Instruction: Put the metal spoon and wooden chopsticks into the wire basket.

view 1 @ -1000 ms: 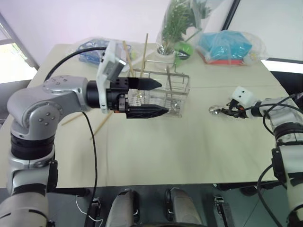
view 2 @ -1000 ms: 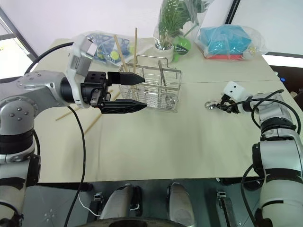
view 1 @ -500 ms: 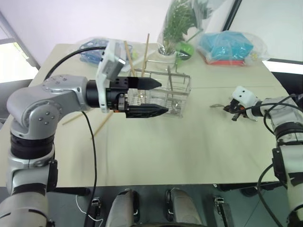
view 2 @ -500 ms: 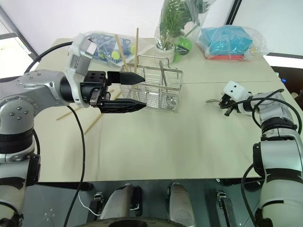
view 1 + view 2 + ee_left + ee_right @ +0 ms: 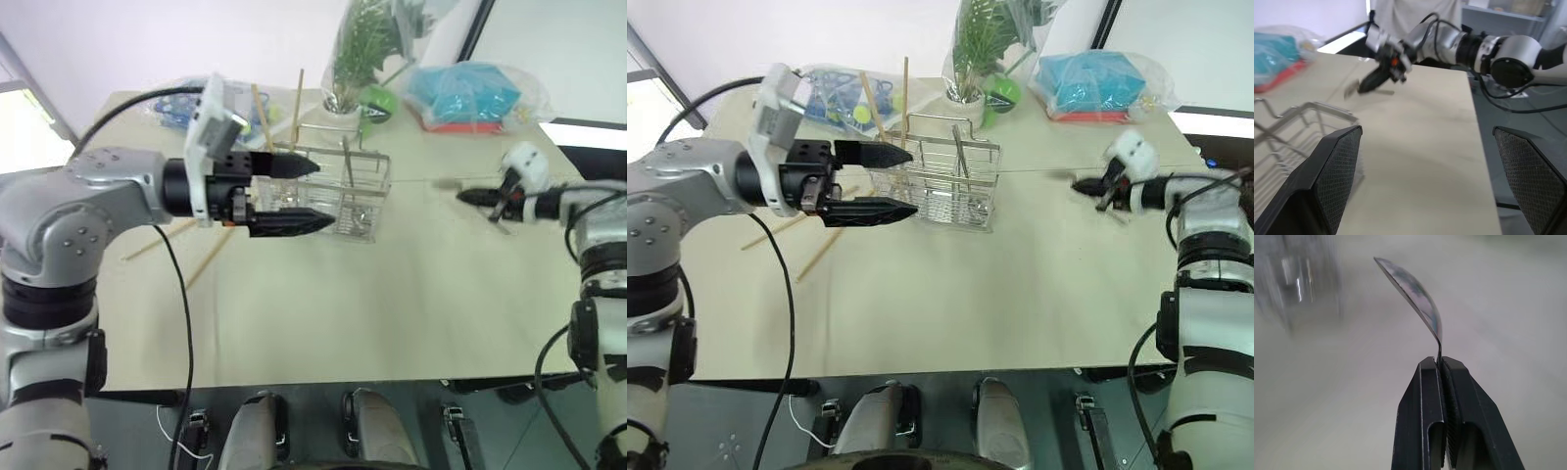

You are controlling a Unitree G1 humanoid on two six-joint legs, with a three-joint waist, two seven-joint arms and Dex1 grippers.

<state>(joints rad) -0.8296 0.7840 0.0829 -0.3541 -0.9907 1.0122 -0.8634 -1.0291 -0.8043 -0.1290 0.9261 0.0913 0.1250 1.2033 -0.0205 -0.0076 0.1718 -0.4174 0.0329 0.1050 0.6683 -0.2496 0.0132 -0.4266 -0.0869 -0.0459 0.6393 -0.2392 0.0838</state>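
The bench (image 5: 950, 284) carries the wire basket (image 5: 945, 186) toward its far middle, and everything in the coming move turns on how the spoon lies to that basket. The right gripper (image 5: 1087, 185) hangs above the bench off to the basket's right, well apart from it, its two black fingers pressed together on the metal spoon (image 5: 1415, 296). They pinch it close to the bowl, which sticks out ahead of the fingertips and points leftward at the basket, so the spoon's long axis runs roughly level and across the bench rather than upright. To my eye the spoon needs carrying left and tipping on end before it can drop between the wires. The left gripper (image 5: 887, 182) is much nearer, hovering just beside the basket's left end with its fingers spread wide and nothing between them. Two wooden chopsticks (image 5: 884, 106) already stand in the basket's left end; two more (image 5: 813, 235) lie flat on the bench below the left arm.
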